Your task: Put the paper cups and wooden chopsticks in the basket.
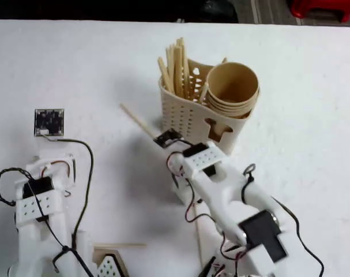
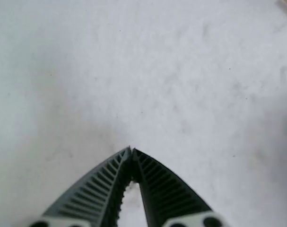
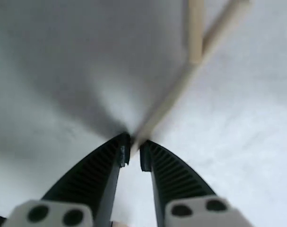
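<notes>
I am keeping my left gripper (image 2: 132, 150) closed tip to tip on nothing, just above the bare bench (image 2: 190, 71). Close by my left arm's base, a loose chopstick (image 1: 123, 245) is lying flat, not yet collected.

My right gripper (image 3: 132, 153) is pinching a chopstick (image 3: 181, 90) between its very tips, with the jaws nearly together and only the width of the wood between them. From the high view the stick is running away from that gripper toward six o'clock, low over the bench. I am judging it light, stiff and smooth. Held this close to one end it is likely to pivot or slide in the pads, so a hold nearer the middle would be steadier.

The basket (image 1: 180, 118) is sitting at about one o'clock from my right gripper, just beyond it. The stacked paper cups (image 1: 232, 86) are already nesting in its right half; they are thin-walled and would crush under a hard squeeze. A bundle of upright chopsticks (image 1: 176, 66) is leaning in its left half.

Farther off to the left, a small black board (image 1: 49, 122) with a cable is resting on the bench. I am finding no legible writing on the cups, basket or sticks.
</notes>
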`<control>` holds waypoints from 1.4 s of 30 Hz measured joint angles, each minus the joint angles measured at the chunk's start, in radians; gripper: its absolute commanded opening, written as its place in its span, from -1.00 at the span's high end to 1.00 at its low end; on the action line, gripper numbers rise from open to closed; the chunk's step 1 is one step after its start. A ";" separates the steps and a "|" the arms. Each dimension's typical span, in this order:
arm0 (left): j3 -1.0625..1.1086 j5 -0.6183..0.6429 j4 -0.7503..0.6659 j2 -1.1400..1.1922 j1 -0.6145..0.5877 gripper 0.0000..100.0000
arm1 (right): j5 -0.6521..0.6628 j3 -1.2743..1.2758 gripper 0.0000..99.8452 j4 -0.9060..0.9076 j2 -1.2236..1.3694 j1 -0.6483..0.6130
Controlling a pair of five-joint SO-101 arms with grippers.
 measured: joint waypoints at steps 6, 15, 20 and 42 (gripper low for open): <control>0.000 0.000 0.000 0.000 0.000 0.95 | -0.008 -0.173 0.96 0.196 0.032 -0.012; 0.000 0.000 0.000 0.000 0.000 0.95 | -0.106 -0.399 0.96 0.399 -0.166 -0.028; 0.000 0.000 0.000 0.000 0.000 0.95 | -0.152 -0.512 0.96 0.430 -0.284 -0.032; 0.000 0.000 0.000 0.000 0.000 0.95 | -0.157 -0.957 0.96 0.058 -0.440 -0.012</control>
